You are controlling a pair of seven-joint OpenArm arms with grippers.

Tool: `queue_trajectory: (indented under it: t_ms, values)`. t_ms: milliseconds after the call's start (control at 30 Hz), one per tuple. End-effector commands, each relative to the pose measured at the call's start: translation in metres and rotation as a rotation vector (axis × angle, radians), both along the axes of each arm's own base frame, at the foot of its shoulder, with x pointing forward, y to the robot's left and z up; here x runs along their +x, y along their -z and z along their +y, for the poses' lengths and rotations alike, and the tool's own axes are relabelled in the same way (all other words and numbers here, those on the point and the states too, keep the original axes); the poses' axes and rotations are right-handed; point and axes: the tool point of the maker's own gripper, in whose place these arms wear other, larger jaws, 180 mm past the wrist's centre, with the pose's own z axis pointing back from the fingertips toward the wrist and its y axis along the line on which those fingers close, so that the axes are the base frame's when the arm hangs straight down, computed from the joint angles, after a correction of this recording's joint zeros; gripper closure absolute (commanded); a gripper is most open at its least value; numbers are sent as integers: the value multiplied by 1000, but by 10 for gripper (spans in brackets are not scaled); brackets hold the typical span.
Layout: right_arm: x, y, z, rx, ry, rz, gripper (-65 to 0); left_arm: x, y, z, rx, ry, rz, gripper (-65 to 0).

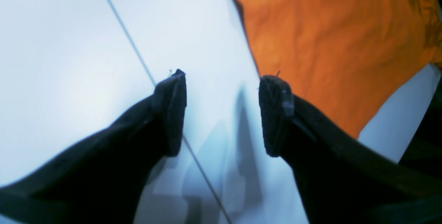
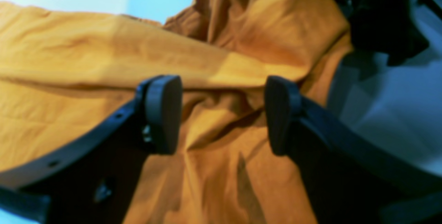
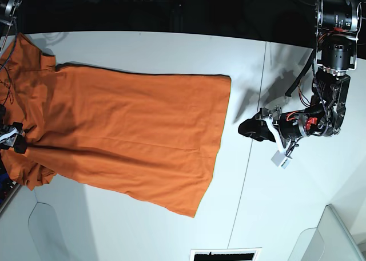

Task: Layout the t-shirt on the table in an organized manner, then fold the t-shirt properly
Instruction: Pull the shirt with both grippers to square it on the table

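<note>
The orange t-shirt (image 3: 126, 135) lies spread flat on the white table (image 3: 143, 43), its hem toward the middle and its sleeves and collar end bunched at the left edge. My left gripper (image 3: 251, 129) hovers open over bare table just right of the hem. In the left wrist view its fingers (image 1: 171, 113) stand wide apart, with the t-shirt (image 1: 328, 44) at the upper right. My right gripper (image 3: 14, 139) is at the shirt's rumpled left end. In the right wrist view that gripper (image 2: 222, 113) is open above creased fabric of the t-shirt (image 2: 103, 55), with nothing pinched.
A thin dark seam (image 3: 260, 101) crosses the table right of the shirt and runs under my left gripper as the seam (image 1: 138, 55). Clear panels stand at the front corners (image 3: 326, 238). A small dark slot (image 3: 223, 254) sits at the front edge. Beyond the far edge is dark.
</note>
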Motion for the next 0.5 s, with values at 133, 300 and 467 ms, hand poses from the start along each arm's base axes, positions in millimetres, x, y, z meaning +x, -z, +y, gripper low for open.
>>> queue_trajectory:
  t_ms: [133, 300, 467]
  values:
    - [-4, -8, -8, 6, 0, 41, -375, 20, -25, 2, -30, -12, -85, -361]
    - [-34, 20, -8, 53, 16, 134, -375, 19, -25, 0, -39, -12, -82, -361]
    - [-42, 30, -23, 8, 101, 123, -373, 20, -39, -19, -173, -17, -78, -361]
